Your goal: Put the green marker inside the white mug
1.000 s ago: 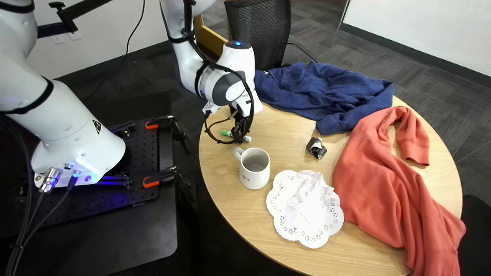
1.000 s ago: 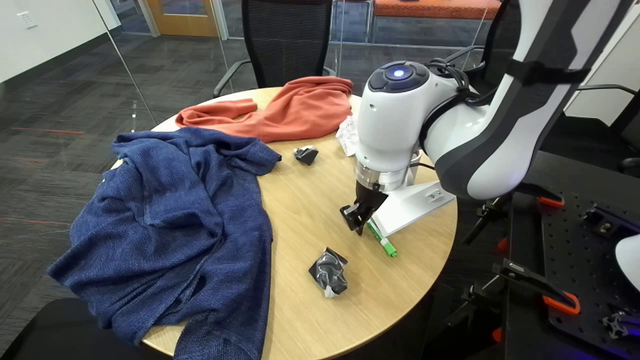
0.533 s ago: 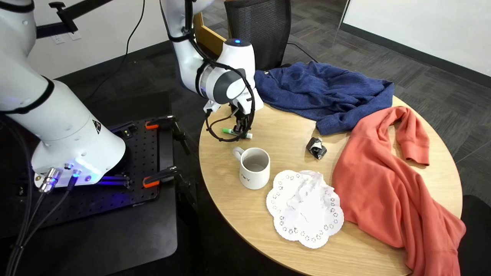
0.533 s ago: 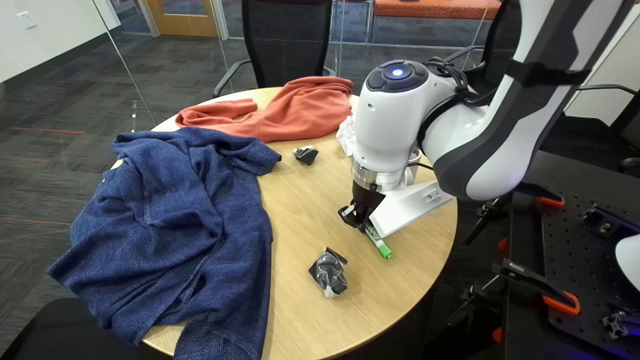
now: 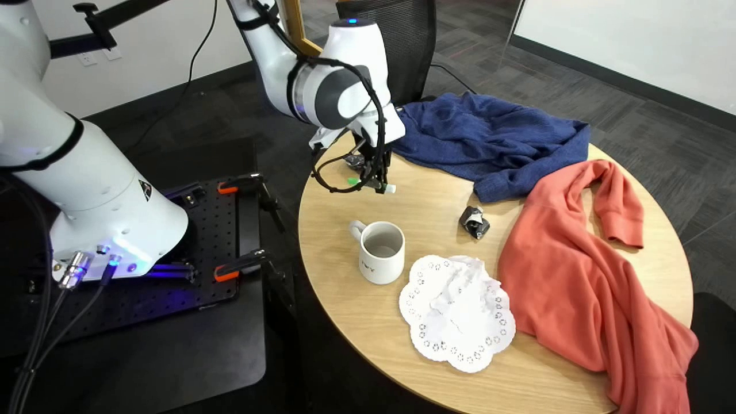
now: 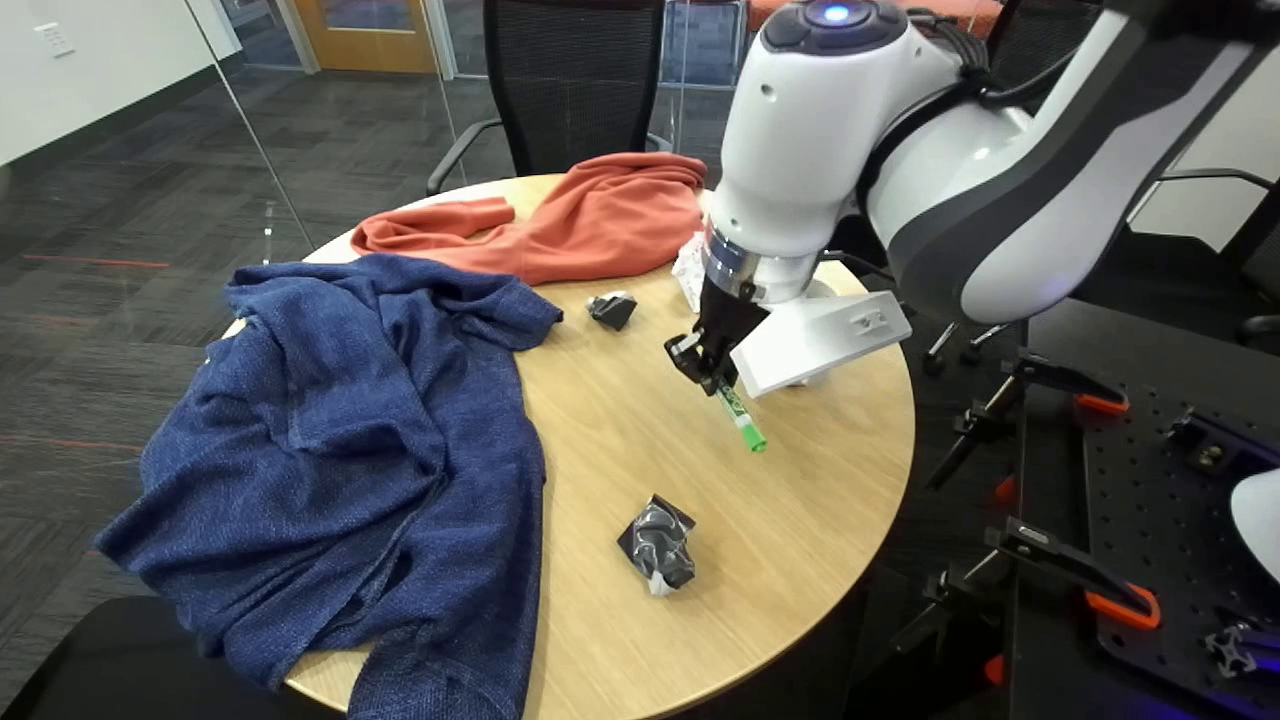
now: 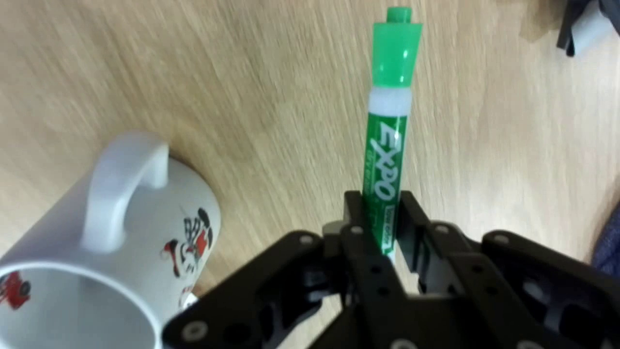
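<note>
The green marker (image 7: 390, 131) has a green body, a whitish band and a green cap. My gripper (image 7: 380, 206) is shut on it near the end away from the cap. The gripper (image 5: 376, 183) holds the marker above the table, and the marker (image 6: 740, 415) also shows there, cap end lower in that exterior view. The white mug (image 5: 382, 271) stands upright on the table, handle toward the gripper's side. In the wrist view the mug (image 7: 145, 232) is at the lower left, its opening partly cut off. In an exterior view the arm mostly hides it.
A white lacy doily (image 5: 422, 339) lies beside the mug. A crumpled black wrapper (image 5: 475, 223) lies on the round table, and another (image 6: 660, 545) lies nearer the edge. Blue cloth (image 6: 350, 430) and orange cloth (image 5: 569, 276) cover parts of the table.
The gripper has risen from the table with the green marker in its fingers. The marker lay on the table before and is now lifted. The mug has not moved.
</note>
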`<state>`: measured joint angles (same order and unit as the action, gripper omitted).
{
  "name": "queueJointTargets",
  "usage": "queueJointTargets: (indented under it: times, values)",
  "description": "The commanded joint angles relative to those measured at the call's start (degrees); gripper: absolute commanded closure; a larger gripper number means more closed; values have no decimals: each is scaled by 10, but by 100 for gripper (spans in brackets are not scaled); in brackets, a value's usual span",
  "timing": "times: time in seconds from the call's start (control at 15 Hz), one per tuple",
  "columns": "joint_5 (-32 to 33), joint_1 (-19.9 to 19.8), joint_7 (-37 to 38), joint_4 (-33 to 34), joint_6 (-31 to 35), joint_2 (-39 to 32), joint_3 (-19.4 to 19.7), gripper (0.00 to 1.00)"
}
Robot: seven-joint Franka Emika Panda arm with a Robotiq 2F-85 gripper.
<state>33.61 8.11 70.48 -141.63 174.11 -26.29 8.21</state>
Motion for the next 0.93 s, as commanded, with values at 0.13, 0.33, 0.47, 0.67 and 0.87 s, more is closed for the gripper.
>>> queueJointTargets:
  times: [0.13,0.33,0.47,0.67,0.87]
  values:
    - [47,89,84,-38,-76,137,110,95]
    - [144,141,185,-26,-150,183,172,95]
    - [201,156,248,-23,-206,207,183,95]
    - [249,163,313,-26,-283,236,175,95]
    - [283,56,372,-24,-368,252,44,95]
